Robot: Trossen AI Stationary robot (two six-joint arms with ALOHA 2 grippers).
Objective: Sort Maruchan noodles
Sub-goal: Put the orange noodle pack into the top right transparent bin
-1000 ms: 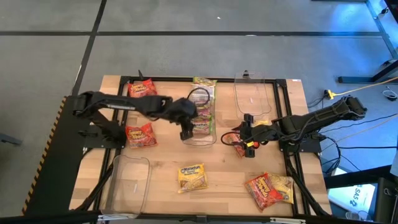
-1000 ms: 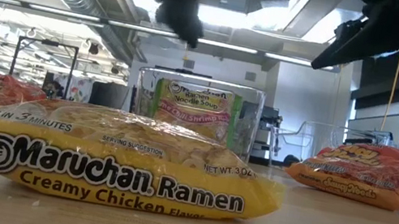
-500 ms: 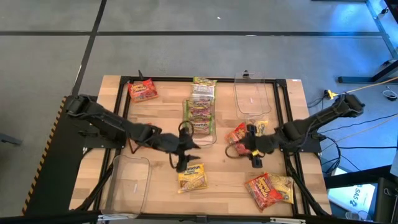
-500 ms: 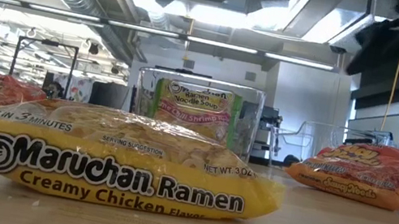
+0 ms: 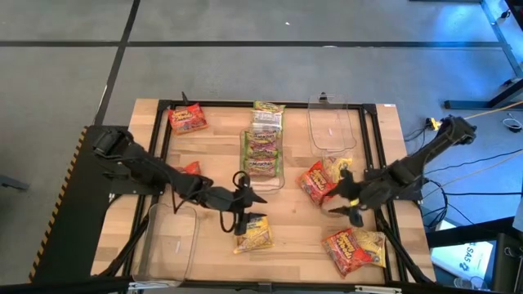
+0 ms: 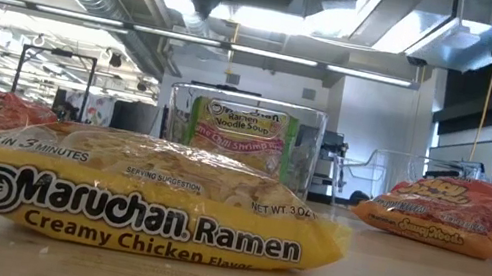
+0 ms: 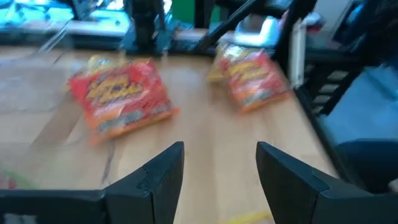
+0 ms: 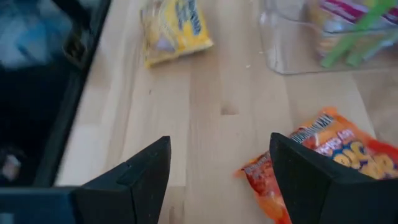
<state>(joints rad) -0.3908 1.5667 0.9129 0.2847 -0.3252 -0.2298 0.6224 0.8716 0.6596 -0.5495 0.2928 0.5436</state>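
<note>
Noodles all over the table (image 5: 212, 155) and both arms held well above it. Left gripper (image 5: 243, 214) sits with its fingers (image 7: 163, 174) parted and nothing between them, right at the far edge of the yellow packet (image 5: 255, 233) near the front middle. That same yellow packet (image 6: 130, 189) fills the low view, lying flat. Right gripper (image 5: 347, 202) is spread wide too, empty, hanging between the red packet (image 5: 314, 181) just left of it and the red-and-yellow pair (image 5: 353, 248) at the near right. Its wrist view shows bare wood between the fingers (image 8: 140, 180), with the red packet (image 8: 323, 162) off to one side.

Middle bin (image 5: 280, 175) holds a row of green packets (image 5: 261, 151), and one more green packet (image 5: 267, 114) lies at its far end. Right bin (image 5: 313, 131) stands at the far right, with a yellow packet (image 5: 341, 167) by its near end. Left bin (image 5: 167, 241) is at the near left. One red packet (image 5: 186, 118) lies far left, another (image 5: 189, 168) peeks out beside the left arm.
</note>
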